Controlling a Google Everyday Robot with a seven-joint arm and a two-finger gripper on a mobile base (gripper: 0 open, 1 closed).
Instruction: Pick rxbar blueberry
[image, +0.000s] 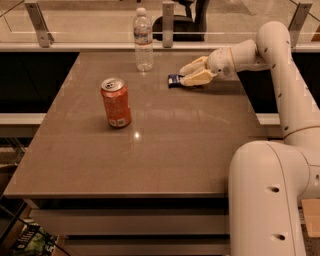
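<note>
The rxbar blueberry (173, 79) is a small dark navy wrapper lying flat on the brown table (165, 145), near the far edge of its top, slightly right of centre. My gripper (183, 77) reaches in from the right and is low over the bar. Its two pale fingers (194, 65) are apart and straddle the bar's right end. Only the bar's left end shows past the fingertips. The bar still rests on the table.
An orange soda can (116, 102) stands left of centre. A clear water bottle (143, 39) stands at the far edge, left of the bar. A glass railing with metal posts (168, 22) runs behind the table. The robot's white base (270, 200) is at the front right.
</note>
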